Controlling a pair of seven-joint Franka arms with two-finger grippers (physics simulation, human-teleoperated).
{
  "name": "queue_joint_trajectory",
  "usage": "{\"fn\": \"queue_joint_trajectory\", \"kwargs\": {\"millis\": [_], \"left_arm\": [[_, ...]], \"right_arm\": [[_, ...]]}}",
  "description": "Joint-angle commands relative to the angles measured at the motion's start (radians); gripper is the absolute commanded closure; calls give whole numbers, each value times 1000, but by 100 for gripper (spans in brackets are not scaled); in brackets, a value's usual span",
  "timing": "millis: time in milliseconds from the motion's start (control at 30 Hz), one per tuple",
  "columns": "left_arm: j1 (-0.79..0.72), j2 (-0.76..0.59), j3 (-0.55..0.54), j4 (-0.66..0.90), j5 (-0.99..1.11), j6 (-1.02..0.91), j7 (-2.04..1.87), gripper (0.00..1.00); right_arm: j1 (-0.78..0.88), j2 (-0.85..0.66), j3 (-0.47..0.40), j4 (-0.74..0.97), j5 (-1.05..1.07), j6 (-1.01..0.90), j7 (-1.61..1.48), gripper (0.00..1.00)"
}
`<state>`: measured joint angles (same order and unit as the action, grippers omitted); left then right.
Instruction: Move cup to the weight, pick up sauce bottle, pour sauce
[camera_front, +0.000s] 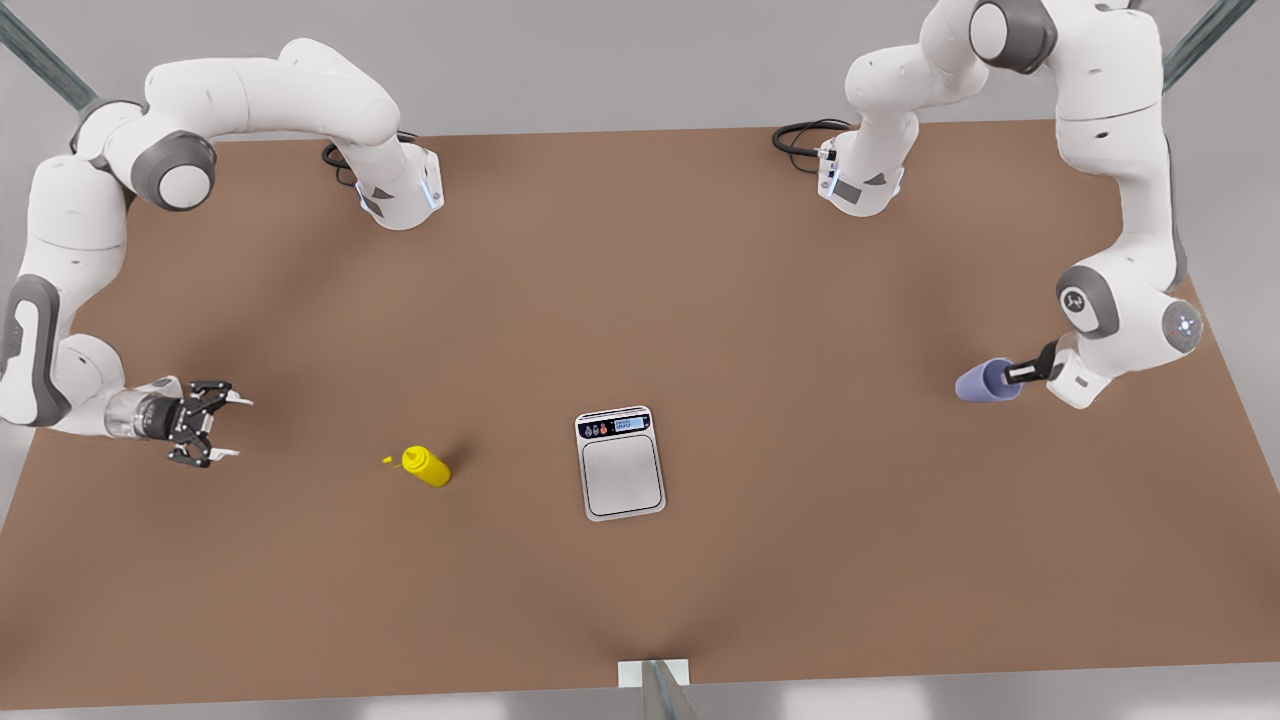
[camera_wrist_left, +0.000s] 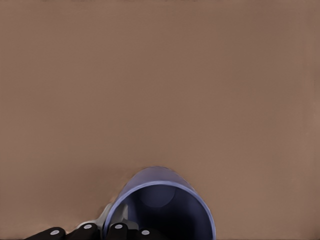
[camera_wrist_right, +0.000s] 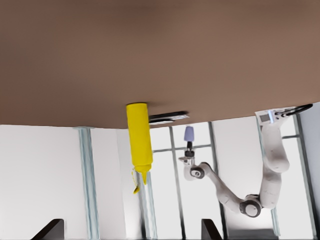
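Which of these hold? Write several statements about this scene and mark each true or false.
1. The small lavender-blue tumbler cup rests on the flat white-rimmed kitchen scale. False: the left end effector grips it, far toward the front view's right of the scale.
2. The bright yellow squeeze bottle stands upright on the brown table. True.
3. The right end effector holds the bottle. False: it is open and apart from the bottle, toward the front view's left.
4. The scale's grey plate is bare. True.
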<state>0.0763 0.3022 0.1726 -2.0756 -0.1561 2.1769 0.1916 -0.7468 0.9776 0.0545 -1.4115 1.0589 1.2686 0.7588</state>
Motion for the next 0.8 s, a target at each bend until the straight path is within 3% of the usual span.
{"fn": "queue_joint_trajectory", "kwargs": {"millis": [0,167,267,467,567,767], "left_arm": [[-9,-1,-13,2,-26,-2,-30,75],[-188,35,-90,97,-109,11,-280,73],[-199,110,-248,239,-100,-2,-575,73],[-486,290,-245,568,-94,-54,-1126,73],[-584,376,-240,709,-99,-54,-1285,72],[-679,485,-219,842,-102,-32,-1394,70]], "right_arm": [[4,3,1,3,1,0,-13,0],[109,59,-8,8,18,11,-277,0],[175,87,-12,12,3,84,-222,0],[247,70,59,16,-2,252,2,0],[239,62,136,20,-63,293,13,0],[230,72,188,12,-85,279,-44,0]]}}
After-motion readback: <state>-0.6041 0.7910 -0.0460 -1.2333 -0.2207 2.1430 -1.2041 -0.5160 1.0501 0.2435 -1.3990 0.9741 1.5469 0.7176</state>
